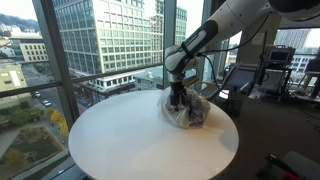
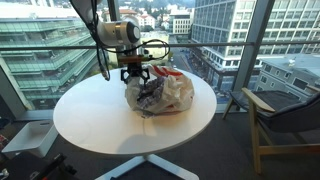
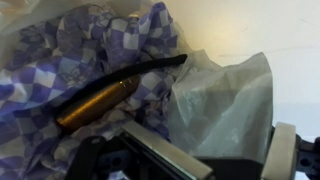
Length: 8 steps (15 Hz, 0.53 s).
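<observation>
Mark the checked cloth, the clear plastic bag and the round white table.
Blue-and-white checked cloth (image 3: 100, 45): wrist view, on an upper fold.
Clear plastic bag (image 2: 180, 95): an exterior view, on its right side.
Round white table (image 1: 110, 140): an exterior view, on its bare top.

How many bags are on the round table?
1. The plastic bag lies on the white table, toward one edge, with a purple checked cloth inside. A smaller one could be hidden behind it.

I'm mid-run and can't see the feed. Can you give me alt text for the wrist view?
The open gripper hangs over a crumpled purple-and-white checkered cloth. On the cloth lies a slim brown object with a dark tapered end; what it is cannot be told. A translucent plastic bag bunches beside the cloth on a white table.
</observation>
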### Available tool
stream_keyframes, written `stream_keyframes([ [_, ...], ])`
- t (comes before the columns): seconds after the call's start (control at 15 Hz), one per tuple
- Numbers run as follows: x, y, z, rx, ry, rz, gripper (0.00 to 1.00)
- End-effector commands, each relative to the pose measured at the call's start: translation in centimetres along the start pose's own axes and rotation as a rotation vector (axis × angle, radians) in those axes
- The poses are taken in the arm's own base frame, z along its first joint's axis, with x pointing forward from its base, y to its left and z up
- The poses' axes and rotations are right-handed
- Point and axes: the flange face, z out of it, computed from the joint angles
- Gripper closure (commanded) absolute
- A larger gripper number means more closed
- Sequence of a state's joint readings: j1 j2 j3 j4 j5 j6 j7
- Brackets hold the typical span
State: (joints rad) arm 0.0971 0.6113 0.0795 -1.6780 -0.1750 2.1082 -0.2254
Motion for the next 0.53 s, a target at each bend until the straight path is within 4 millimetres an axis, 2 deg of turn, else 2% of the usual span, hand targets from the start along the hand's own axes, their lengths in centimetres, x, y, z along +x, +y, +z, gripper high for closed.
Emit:
stream_keyframes([
  [0.0,0.51,-0.11,0.29,0.001,0.056,-0.011,0.25],
  [0.07,0.48,-0.12,0.24,0.008,0.059,-0.005,0.26],
  [0.33,0.03,0.0,-0.54,0.036,0.046,0.025,0.57],
  [0.47,-0.08,0.26,-0.55,0.074,0.019,0.095,0.73],
])
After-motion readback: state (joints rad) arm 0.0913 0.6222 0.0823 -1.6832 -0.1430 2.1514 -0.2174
